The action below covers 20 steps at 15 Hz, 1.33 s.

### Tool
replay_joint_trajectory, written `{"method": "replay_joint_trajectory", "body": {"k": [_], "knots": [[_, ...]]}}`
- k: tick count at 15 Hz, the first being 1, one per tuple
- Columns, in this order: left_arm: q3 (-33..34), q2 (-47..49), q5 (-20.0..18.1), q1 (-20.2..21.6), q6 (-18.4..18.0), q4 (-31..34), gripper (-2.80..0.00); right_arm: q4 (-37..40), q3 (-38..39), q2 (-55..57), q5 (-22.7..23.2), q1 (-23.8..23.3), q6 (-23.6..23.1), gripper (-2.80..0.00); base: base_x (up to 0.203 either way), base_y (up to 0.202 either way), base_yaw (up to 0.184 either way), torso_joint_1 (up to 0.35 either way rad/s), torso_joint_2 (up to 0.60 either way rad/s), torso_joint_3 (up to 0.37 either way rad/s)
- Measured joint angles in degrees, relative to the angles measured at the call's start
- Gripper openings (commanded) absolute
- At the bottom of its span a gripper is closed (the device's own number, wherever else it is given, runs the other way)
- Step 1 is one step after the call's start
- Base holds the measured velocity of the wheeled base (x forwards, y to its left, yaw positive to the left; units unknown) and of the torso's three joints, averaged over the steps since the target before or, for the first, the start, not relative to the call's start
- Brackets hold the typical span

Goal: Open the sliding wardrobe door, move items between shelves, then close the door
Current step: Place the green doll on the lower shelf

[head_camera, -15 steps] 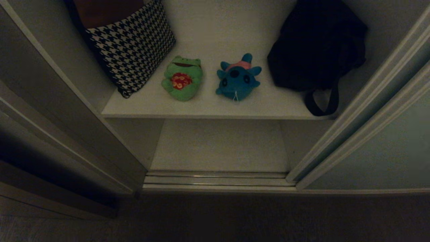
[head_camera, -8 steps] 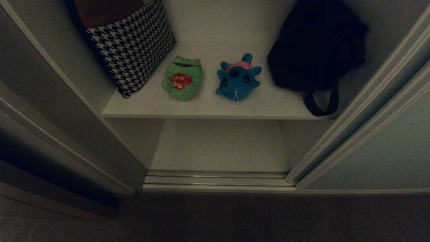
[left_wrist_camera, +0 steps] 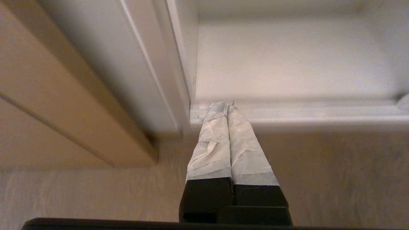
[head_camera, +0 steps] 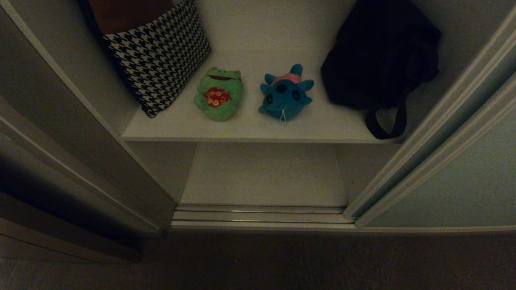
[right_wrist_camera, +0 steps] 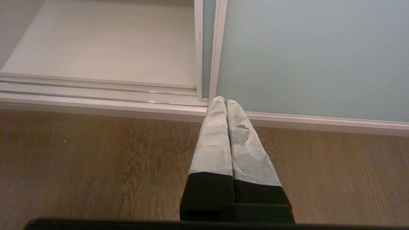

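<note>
A black-and-white houndstooth cushion [head_camera: 159, 56] leans at the left, a black strapped bag [head_camera: 379, 56] sits at the right. Silvery ribbed rails [head_camera: 258, 217] run above the wooden floor [right_wrist_camera: 96, 166].

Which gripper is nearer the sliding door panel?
Right. The right gripper hangs just before the sliding door; the left gripper hangs at the opening's far corner.

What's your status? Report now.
Left tool and right tool shut, empty. Door open; frog, blue plush on upper shelf. Nothing blocking.
</note>
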<state>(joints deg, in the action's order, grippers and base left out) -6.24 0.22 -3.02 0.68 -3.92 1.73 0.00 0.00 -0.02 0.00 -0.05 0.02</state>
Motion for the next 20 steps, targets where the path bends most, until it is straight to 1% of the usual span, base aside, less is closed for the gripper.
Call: {"method": "replay_joint_trajectory", "body": {"k": [2, 4, 7, 11, 13, 16, 18, 20], "knots": [[-6.4, 1.5, -1.1, 0.0, 0.1, 3.2, -2.8, 0.0, 0.0, 0.0, 0.0, 0.0, 0.0, -2.8, 0.0, 0.0, 0.0, 0.0, 0.0, 0.0], [-12.7, 6.3, -3.6, 0.0, 0.2, 4.4, -2.8, 0.0, 0.0, 0.0, 0.0, 0.0, 0.0, -2.8, 0.0, 0.0, 0.0, 0.0, 0.0, 0.0], [-25.5, 19.3, -6.8, 0.0, 0.6, 4.7, -2.8, 0.0, 0.0, 0.0, 0.0, 0.0, 0.0, -2.8, 0.0, 0.0, 0.0, 0.0, 0.0, 0.0], [-44.8, 43.2, -10.2, -0.4, 1.2, 3.8, -2.8, 0.0, 0.0, 0.0, 0.0, 0.0, 0.0, -2.8, 0.0, 0.0, 0.0, 0.0, 0.0, 0.0], [-53.3, 54.5, -10.9, -1.1, 2.0, 2.2, -2.8, 0.0, 0.0, 0.0, 0.0, 0.0, 0.0, -2.8, 0.0, 0.0, 0.0, 0.0, 0.0, 0.0], [-65.7, 70.6, -11.4, -3.9, 4.2, 0.6, -2.8, 0.0, 0.0, 0.0, 0.0, 0.0, 0.0, -2.8, 0.0, 0.0, 0.0, 0.0, 0.0, 0.0], [-71.4, 79.8, -11.1, -6.9, 5.8, 0.0, -2.8, 0.0, 0.0, 0.0, 0.0, 0.0, 0.0, -2.8, 0.0, 0.0, 0.0, 0.0, 0.0, 0.0], [-74.4, 87.4, -9.2, -10.3, 6.6, -2.5, -2.8, 0.0, 0.0, 0.0, 0.0, 0.0, 0.0, -2.8, 0.0, 0.0, 0.0, 0.0, 0.0, 0.0]]}}
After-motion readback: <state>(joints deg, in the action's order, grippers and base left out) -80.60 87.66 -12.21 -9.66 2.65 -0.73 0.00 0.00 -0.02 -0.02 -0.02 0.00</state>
